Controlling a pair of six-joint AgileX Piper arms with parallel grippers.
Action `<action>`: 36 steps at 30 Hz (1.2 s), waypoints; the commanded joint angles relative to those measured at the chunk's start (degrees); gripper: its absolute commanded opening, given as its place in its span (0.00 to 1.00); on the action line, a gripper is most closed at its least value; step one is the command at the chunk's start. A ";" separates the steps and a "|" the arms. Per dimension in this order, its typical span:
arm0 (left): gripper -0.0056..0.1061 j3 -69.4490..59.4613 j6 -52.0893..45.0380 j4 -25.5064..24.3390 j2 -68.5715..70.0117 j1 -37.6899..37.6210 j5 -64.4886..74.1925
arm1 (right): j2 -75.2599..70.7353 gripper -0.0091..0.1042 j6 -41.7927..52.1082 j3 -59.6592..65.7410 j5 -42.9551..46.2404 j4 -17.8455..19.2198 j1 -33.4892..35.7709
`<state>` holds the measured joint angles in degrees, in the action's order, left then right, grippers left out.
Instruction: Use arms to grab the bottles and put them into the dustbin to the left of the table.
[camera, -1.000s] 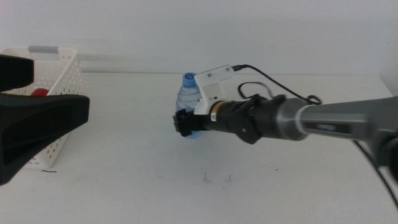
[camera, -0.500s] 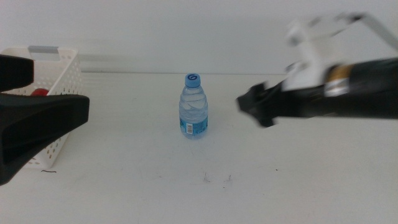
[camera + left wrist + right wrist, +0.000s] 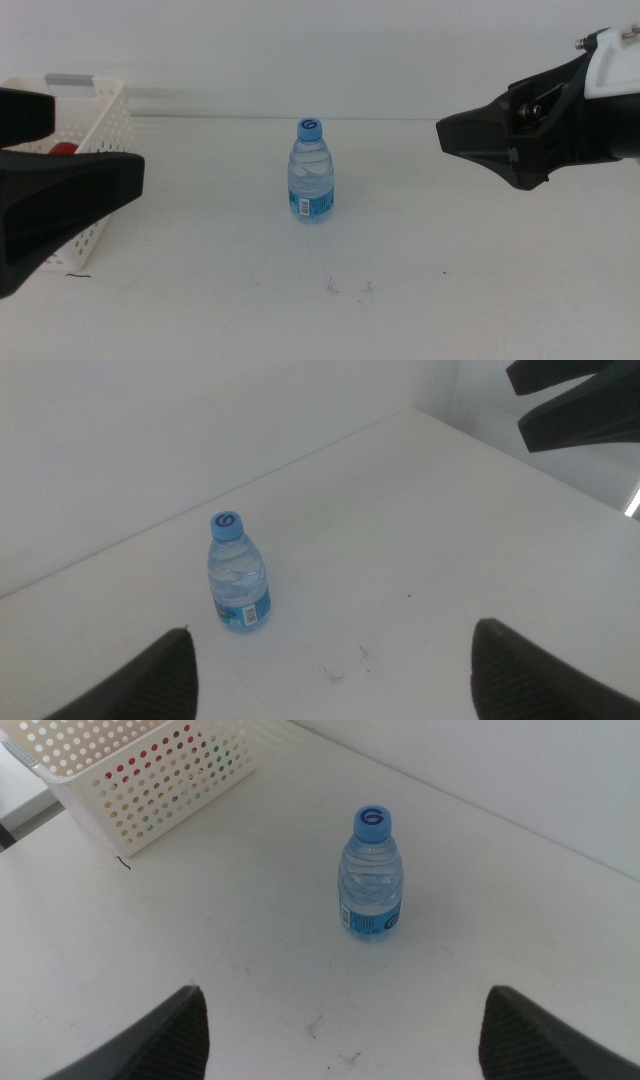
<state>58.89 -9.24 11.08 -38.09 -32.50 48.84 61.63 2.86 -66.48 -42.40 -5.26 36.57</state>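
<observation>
The small clear plastic water bottle with the blue cap and blue label band (image 3: 311, 171) stands upright on the plain white bench (image 3: 400, 250), alone near its middle, well apart from both of my grippers. My right gripper (image 3: 497, 148), black and wedge-shaped under a white housing, hangs above the bench off to the bottle's right; in its wrist view the two dark jaws stand wide apart with nothing between them and the bottle (image 3: 372, 874) in plain sight beyond. My left gripper (image 3: 65, 195) sits close to the camera at the left side, just in front of the white perforated plastic basket with the grey strip at its rim (image 3: 100, 120); its jaws also stand wide apart and hold nothing, and its wrist view has the bottle (image 3: 238, 573) ahead of it. Something red shows inside the basket through the holes, but I cannot tell what it is. I judge the bottle to be light to moderate in weight, since it looks filled with water, and its thin ribbed wall will likely give under a hard squeeze. The smooth plastic and glossy label could slip, and a narrow upright bottle tips easily if a jaw nudges it before both sides meet. I would take hold across the body at or just above the label band, jaws level on either side, closing gently but firmly, and keep clear of the tapering shoulder and cap.
</observation>
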 commanded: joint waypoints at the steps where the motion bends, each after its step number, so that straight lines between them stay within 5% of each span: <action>1: 0.89 -0.07 0.14 -0.07 0.29 -0.38 -0.71 | -0.17 0.90 0.67 -0.41 0.38 0.17 0.14; 6: 0.89 -2.32 4.23 -2.96 0.16 -0.38 -6.52 | -0.17 0.90 0.67 -0.41 0.38 0.17 0.14; 13: 0.89 -31.76 3.63 -3.90 -1.56 -0.70 -56.59 | -0.17 0.90 0.67 -0.41 0.38 -0.07 0.14; 19: 0.89 -48.15 10.26 -3.74 -14.76 -0.70 -84.97 | -0.17 0.90 0.67 -0.41 0.38 0.27 0.14; 36: 0.89 -38.34 16.33 -7.85 -59.88 -0.59 -115.98 | -0.17 0.90 0.67 -0.41 0.38 0.38 0.14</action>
<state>18.96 5.62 3.72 -95.10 -33.01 -63.23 61.63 3.09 -66.48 -42.49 -5.28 36.57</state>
